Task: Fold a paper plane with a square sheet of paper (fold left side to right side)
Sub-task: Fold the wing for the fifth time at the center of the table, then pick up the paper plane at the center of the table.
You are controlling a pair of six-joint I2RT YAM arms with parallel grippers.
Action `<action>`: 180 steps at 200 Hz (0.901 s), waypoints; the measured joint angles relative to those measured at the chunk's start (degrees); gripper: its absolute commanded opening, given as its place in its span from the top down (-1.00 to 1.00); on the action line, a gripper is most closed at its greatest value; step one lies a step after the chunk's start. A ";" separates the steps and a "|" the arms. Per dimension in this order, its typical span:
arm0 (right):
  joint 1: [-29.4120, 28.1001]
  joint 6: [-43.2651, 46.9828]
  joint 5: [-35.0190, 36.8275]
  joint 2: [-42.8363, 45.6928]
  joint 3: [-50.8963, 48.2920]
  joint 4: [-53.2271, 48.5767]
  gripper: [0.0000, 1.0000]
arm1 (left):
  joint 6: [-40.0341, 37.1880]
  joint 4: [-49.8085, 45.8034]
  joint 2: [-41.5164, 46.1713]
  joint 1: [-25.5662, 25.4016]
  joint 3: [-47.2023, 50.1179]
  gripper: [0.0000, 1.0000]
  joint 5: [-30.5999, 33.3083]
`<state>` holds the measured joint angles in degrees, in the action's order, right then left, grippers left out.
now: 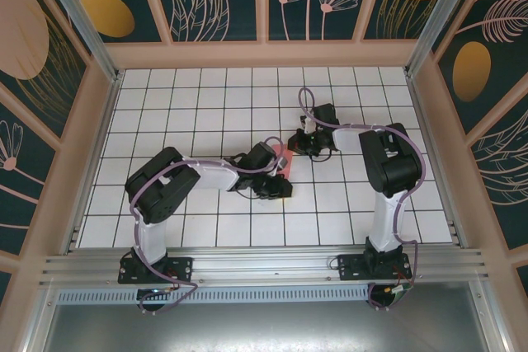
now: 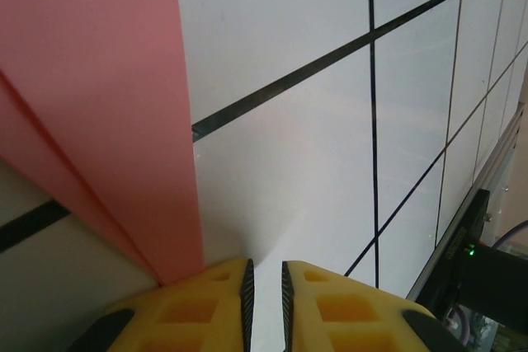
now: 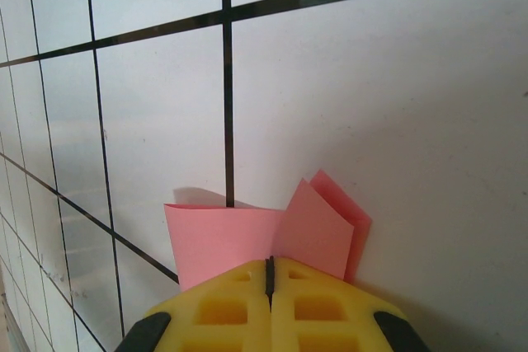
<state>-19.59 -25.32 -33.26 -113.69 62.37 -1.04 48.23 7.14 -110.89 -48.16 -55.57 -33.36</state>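
The pink-red sheet of paper [image 1: 287, 166] lies mid-table between the two arms, folded into layers. In the right wrist view the sheet [image 3: 223, 237] stands up from the tiles with two overlapping flaps at its right, and my right gripper [image 3: 270, 263] is shut on its near edge. From above, the right gripper [image 1: 304, 147] reaches in from the far right. In the left wrist view the sheet [image 2: 99, 80] lies flat as a long strip with a diagonal crease. My left gripper [image 2: 264, 274] sits at the strip's near right edge, jaws slightly apart with nothing between them. The left gripper [image 1: 281, 184] is at the paper's near side.
White tiles with black grid lines [image 1: 206, 113] cover the table. Patterned walls with a wooden frame [image 1: 99, 121] close it in on three sides. A metal rail [image 1: 264, 265] carries the arm bases along the near edge. The black base of an arm [image 2: 474, 261] shows at the right.
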 measured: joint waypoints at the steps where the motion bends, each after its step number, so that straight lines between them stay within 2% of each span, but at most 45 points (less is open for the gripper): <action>1: 0.00 -0.02 -0.02 0.00 0.02 -0.04 1.00 | 0.02 0.04 0.02 0.00 0.04 0.58 0.00; 32: -0.02 0.00 -0.04 0.00 0.09 -0.13 1.00 | 0.24 1.31 0.55 -0.22 1.07 0.58 -0.04; 55: 0.00 0.02 -0.20 0.00 0.09 -0.07 1.00 | 0.70 1.64 2.73 -0.50 3.02 0.50 -0.24; 69: 0.00 0.24 -0.11 0.15 0.15 -0.07 0.83 | 0.63 1.60 5.60 -0.48 4.04 0.48 -0.22; 80: -0.02 0.59 0.70 0.57 0.15 -0.13 0.68 | 0.42 1.86 9.07 -0.02 4.90 0.36 -0.24; 91: 0.00 1.36 1.66 1.51 0.15 -0.22 0.54 | 0.44 2.58 12.92 1.16 6.01 0.32 -0.20; 114: 0.00 1.86 4.20 6.16 0.17 -0.66 0.22 | -0.28 3.65 20.87 6.36 8.11 0.22 1.42; 141: -0.31 2.45 9.70 14.69 0.15 -2.32 -0.15 | -1.11 3.76 25.51 12.83 10.21 0.06 5.97; 160: -1.68 2.23 15.43 20.85 -0.37 -4.39 -0.27 | -1.33 3.48 26.49 15.30 11.10 0.05 9.88; 180: -4.48 0.79 20.41 24.81 -2.38 -6.40 -0.29 | -1.62 2.95 26.71 16.35 11.13 0.04 13.62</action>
<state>-24.08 -24.53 -12.84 -88.88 59.99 -7.44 46.61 10.09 -84.18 -31.81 -44.45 -19.75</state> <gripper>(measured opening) 0.641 0.479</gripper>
